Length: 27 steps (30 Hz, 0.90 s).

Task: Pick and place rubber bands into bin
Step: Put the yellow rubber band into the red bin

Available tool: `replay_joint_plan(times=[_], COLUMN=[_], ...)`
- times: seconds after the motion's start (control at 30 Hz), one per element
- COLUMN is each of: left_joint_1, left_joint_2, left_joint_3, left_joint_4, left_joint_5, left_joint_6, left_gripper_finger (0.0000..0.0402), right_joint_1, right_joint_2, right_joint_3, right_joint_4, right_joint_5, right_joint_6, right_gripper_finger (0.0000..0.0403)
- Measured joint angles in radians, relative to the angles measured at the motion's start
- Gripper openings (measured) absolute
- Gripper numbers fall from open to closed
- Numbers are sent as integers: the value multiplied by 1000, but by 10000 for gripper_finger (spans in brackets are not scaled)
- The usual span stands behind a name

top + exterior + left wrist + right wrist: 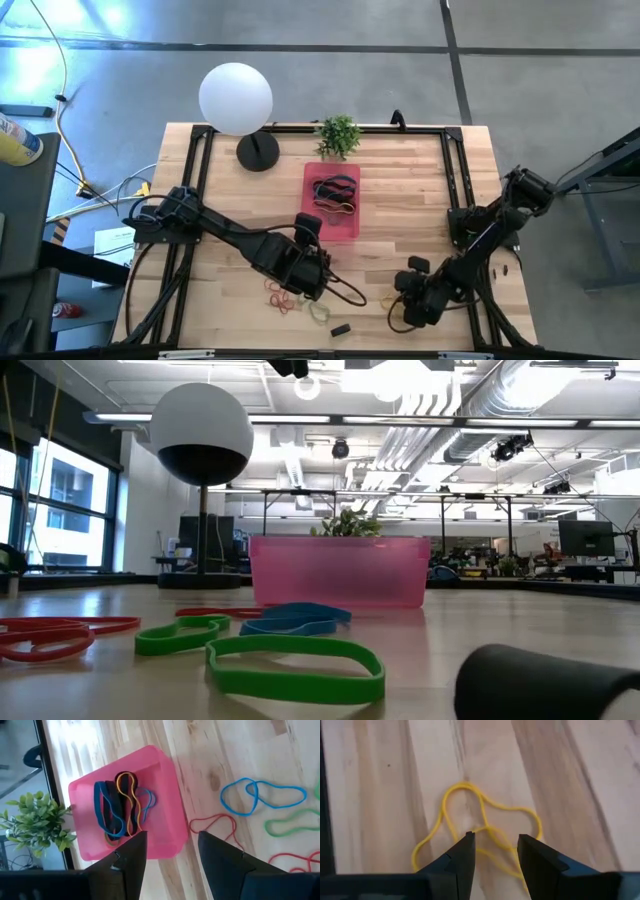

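The pink bin (349, 222) (165, 785) lies mid-table and holds blue, black and yellow rubber bands (122, 802). My left gripper (308, 228) (172, 845) hangs open and empty above the bin's left wall, by its near corner. Loose red, blue and green bands (260, 795) (285, 295) (295, 665) lie flat on the wood between the bin and the near edge. My right gripper (408, 300) (495, 842) is open at the near right, low over a yellow band (480, 832) lying flat, its fingers standing either side of the band's crossed strands.
A white globe lamp (235, 97) and a small potted plant (338, 133) stand at the far edge behind the bin. A small black block (341, 328) lies near the front edge. Black frame rails run along both table sides.
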Motion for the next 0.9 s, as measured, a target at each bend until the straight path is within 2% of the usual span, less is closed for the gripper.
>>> replay_joint_plan(times=[0.53,0.9], left_joint_1=[0,0], left_joint_2=[0,1], left_joint_3=[0,0], left_joint_4=[0,0], left_joint_5=[-1,-7], left_joint_6=[0,-1], left_gripper_finger=[166,166], right_joint_1=[-39,-39], right_joint_2=[0,1], right_joint_3=[0,0], right_joint_4=[-30,-88], right_joint_5=[-96,-73], right_joint_6=[-151,-127], right_gripper_finger=[138,128])
